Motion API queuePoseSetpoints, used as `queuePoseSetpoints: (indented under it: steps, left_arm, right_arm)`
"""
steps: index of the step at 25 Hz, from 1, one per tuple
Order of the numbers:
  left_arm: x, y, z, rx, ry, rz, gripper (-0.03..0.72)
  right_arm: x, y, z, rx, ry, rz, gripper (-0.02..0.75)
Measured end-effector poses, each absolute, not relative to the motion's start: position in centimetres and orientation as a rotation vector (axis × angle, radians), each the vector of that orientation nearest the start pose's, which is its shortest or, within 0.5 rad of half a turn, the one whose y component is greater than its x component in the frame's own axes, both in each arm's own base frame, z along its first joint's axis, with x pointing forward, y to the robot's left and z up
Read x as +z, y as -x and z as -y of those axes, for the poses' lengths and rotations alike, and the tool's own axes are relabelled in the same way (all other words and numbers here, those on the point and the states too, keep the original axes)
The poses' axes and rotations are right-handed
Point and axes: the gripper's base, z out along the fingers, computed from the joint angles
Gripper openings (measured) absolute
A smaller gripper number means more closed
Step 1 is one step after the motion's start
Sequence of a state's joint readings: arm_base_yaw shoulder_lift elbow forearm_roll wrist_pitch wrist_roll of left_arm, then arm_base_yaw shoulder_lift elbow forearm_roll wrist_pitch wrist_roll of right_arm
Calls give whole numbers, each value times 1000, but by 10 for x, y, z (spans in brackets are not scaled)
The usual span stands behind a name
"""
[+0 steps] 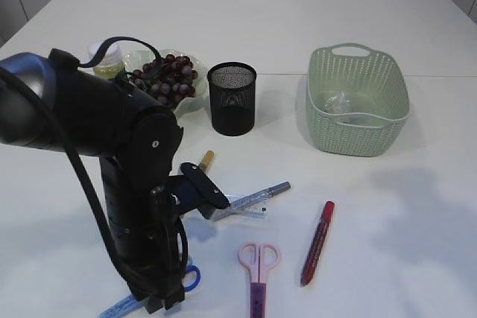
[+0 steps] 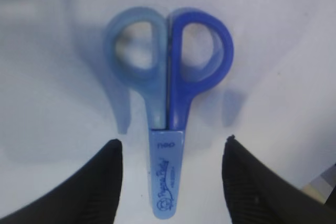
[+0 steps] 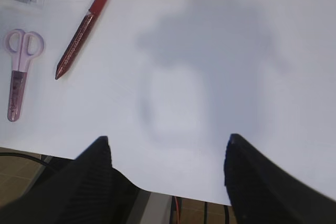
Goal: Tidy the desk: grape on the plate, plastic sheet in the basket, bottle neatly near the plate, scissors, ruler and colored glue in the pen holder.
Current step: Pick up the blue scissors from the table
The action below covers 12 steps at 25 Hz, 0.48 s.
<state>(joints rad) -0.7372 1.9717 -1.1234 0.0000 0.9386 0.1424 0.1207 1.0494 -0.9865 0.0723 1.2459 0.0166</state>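
My left gripper (image 2: 172, 141) is open, its fingers on either side of the sheathed blade of the blue scissors (image 2: 169, 103), which lie flat on the table. In the exterior view the blue handle (image 1: 192, 279) and part of the blade show behind the left arm. The pink scissors (image 1: 258, 273) and the red glue pen (image 1: 317, 242) lie at the front centre and also show in the right wrist view: scissors (image 3: 18, 72), pen (image 3: 81, 27). A clear ruler (image 1: 246, 205) lies beside the arm. My right gripper (image 3: 167, 139) is open and empty over the table's front edge.
The black mesh pen holder (image 1: 232, 98) stands at centre back. Grapes (image 1: 164, 76) lie on the green plate (image 1: 195, 94), with the bottle (image 1: 106, 59) to the left of it. The green basket (image 1: 356, 102) holds the plastic sheet (image 1: 339, 102). A yellow-tipped stick (image 1: 207, 159) lies near the arm.
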Motion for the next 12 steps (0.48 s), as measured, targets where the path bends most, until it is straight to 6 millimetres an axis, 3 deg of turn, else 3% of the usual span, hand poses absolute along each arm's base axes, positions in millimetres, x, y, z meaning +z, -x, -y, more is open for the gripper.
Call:
queuePoseSetpoints:
  steps: [12]
  left_arm:
    - [119, -249, 226, 33, -1366, -2903, 435]
  right_arm:
    - [330, -172, -27, 129, 131, -2792, 524]
